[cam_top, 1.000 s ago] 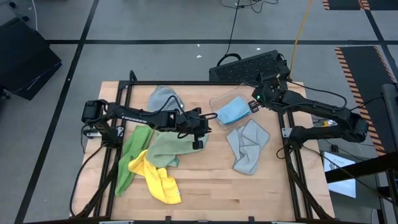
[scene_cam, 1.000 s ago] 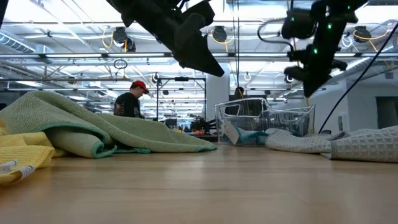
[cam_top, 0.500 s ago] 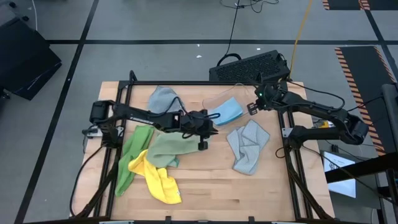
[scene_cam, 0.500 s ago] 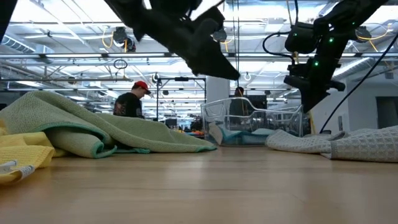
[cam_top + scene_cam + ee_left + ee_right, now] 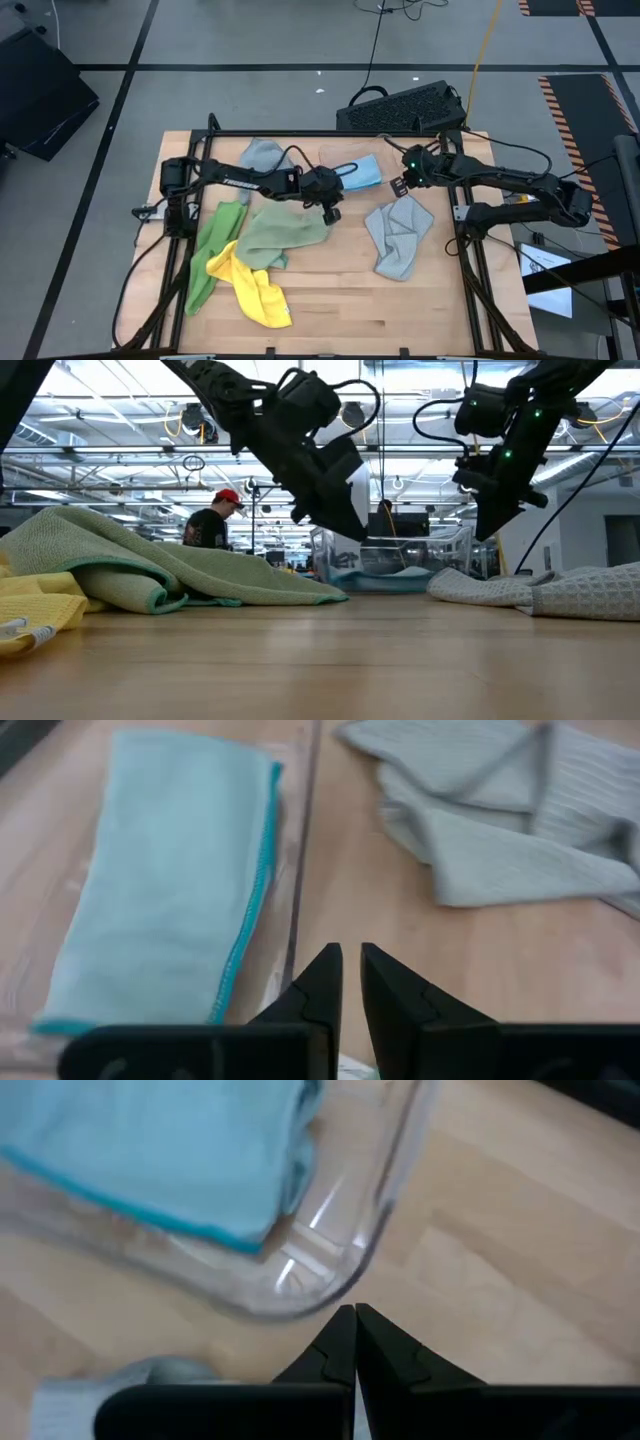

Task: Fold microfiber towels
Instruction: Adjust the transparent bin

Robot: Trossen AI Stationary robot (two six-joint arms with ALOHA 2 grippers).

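Both arms reach toward the clear bin at the upper middle of the tabletop, neither tool holding a towel.

From the frame's left edge the left arm stretches along the upper half of the tabletop (image 5: 330, 300), its left tool (image 5: 331, 205) nearly closed on nothing, beside the bin (image 5: 340, 160). At lower left lie the bright green towel (image 5: 207, 262), the yellow towel (image 5: 258, 290) and the sage green towel (image 5: 280, 235); one grey towel (image 5: 262, 156) sits above the arm. The light blue towel (image 5: 362, 175) lies folded in the bin, long axis running left to right; both wrist views show its teal stitched edge (image 5: 160, 890). The second grey towel (image 5: 398, 235) is crumpled at right. The right tool (image 5: 399, 185), shut and empty, hangs by the bin's right end.
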